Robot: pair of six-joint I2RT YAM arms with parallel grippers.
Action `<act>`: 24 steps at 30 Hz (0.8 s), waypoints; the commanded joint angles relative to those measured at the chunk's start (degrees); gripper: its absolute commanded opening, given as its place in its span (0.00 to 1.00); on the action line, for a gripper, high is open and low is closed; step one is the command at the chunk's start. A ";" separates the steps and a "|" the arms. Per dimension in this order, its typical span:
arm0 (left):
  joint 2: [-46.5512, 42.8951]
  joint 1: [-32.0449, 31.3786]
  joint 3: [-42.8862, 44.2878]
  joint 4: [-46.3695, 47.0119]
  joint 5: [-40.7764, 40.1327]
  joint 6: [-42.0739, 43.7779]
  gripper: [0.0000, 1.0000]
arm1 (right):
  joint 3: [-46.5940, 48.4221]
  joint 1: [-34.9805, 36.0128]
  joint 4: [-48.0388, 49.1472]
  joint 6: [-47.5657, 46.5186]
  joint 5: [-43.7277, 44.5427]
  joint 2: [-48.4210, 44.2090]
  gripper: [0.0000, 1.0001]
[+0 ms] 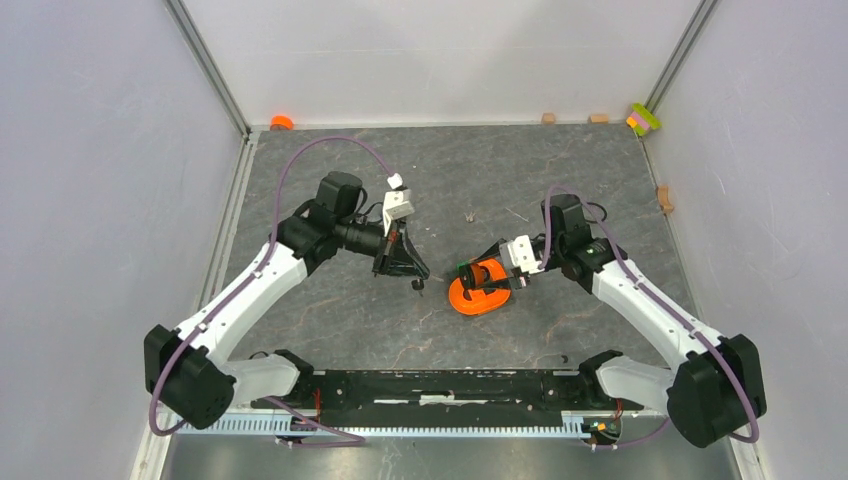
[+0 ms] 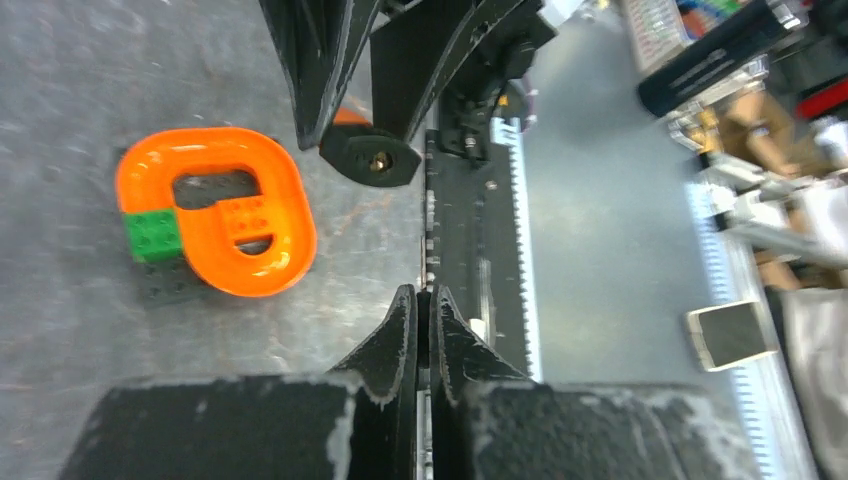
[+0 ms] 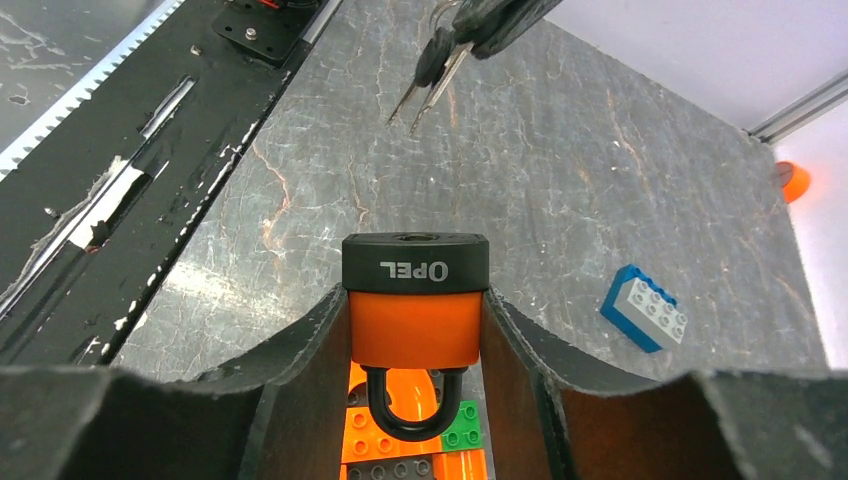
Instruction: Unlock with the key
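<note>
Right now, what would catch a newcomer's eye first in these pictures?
The orange padlock stands out, clamped in the right claw high over a bright orange ring in the middle of the table. Facing it, the left claw pinches a small key, not yet touching the lock.

Grey marbled table (image 1: 330, 320). We note an orange ring (image 1: 478, 298) near its middle, lying flat, with a green brick (image 2: 152, 235) touching its outer edge. A blue brick (image 3: 645, 308) with a white studded top lies well apart from the ring. Far edge: orange cap (image 1: 282, 122) in the left corner, two tan blocks (image 1: 548, 118) (image 1: 598, 118), a multicoloured piece (image 1: 643, 119) in the right corner. A third tan block (image 1: 664, 198) sits by the right wall. A black rail (image 1: 450, 388) runs along the near edge.
</note>
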 commanded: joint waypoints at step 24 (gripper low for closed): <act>-1.79 -16.68 12.91 -21.76 -28.60 75.06 0.02 | -7.76 -0.20 29.29 24.50 -1.61 5.55 0.00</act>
